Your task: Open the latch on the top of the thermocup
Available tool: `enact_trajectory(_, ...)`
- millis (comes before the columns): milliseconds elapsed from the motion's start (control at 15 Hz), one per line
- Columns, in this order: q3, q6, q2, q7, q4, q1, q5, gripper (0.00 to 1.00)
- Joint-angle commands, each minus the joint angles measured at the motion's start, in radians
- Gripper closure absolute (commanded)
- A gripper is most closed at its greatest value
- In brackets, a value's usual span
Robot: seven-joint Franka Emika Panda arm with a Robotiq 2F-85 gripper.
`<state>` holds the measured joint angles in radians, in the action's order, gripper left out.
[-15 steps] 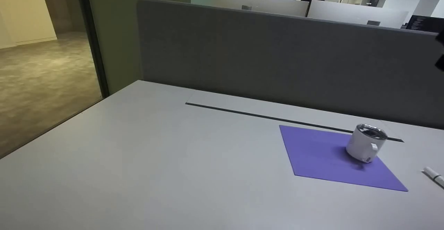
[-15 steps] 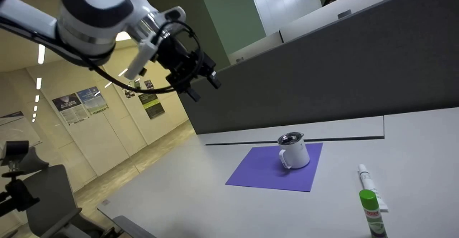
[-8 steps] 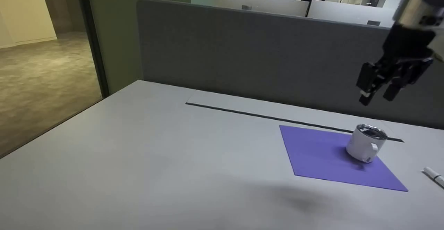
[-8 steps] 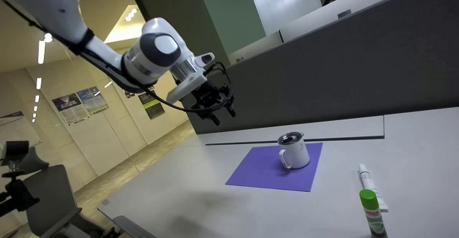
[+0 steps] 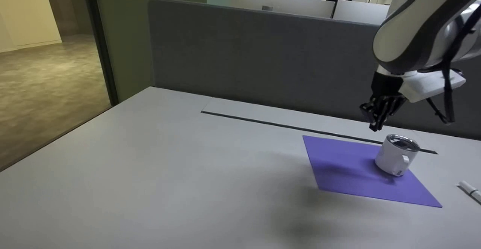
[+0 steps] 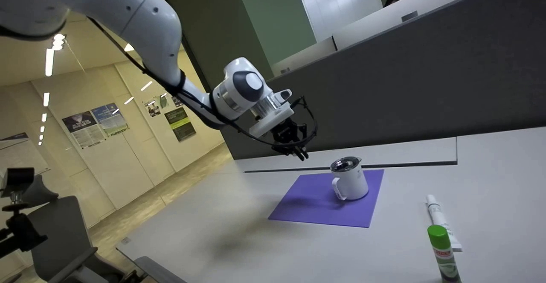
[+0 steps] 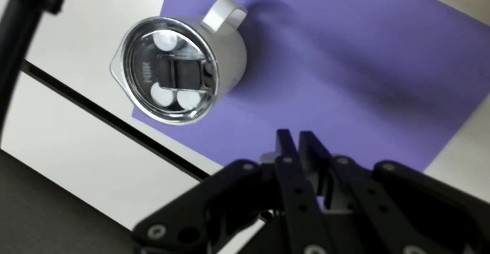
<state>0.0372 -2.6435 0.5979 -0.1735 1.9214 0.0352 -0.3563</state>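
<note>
The white thermocup stands upright on a purple mat, its handle visible in both exterior views. From above, the wrist view shows its clear lid with a dark sliding latch across the middle; how far the latch is slid I cannot tell. My gripper hangs in the air beside the cup, a little higher than the lid and apart from it. Only a narrow slit separates its fingers, and nothing is between them. In both exterior views the gripper points down over the mat's far side.
A grey divider rises behind the table. In an exterior view a white tube and a green-capped bottle are off to the cup's right. A dark slot runs along the table behind the mat.
My arm has come down and across towards the thermocup, bringing the gripper close to it. The fingers have drawn from wide apart to a narrow slit. The cup has not moved.
</note>
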Motion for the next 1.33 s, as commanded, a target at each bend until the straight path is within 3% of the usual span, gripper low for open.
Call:
enact_trajectory(0, 0.011, 0.037, 0.037, -0.004, -0.052, 0.005, 0.006, 0.91)
enact_trajectory(67, 0.015, 0.055, 0.063, -0.004, -0.087, 0.006, 0.006, 0.98)
enact_trajectory(200, 0.017, 0.068, 0.082, -0.003, -0.116, 0.007, 0.006, 0.99)
enact_trajectory(1267, 0.017, 0.071, 0.082, -0.003, -0.121, 0.010, 0.005, 0.99)
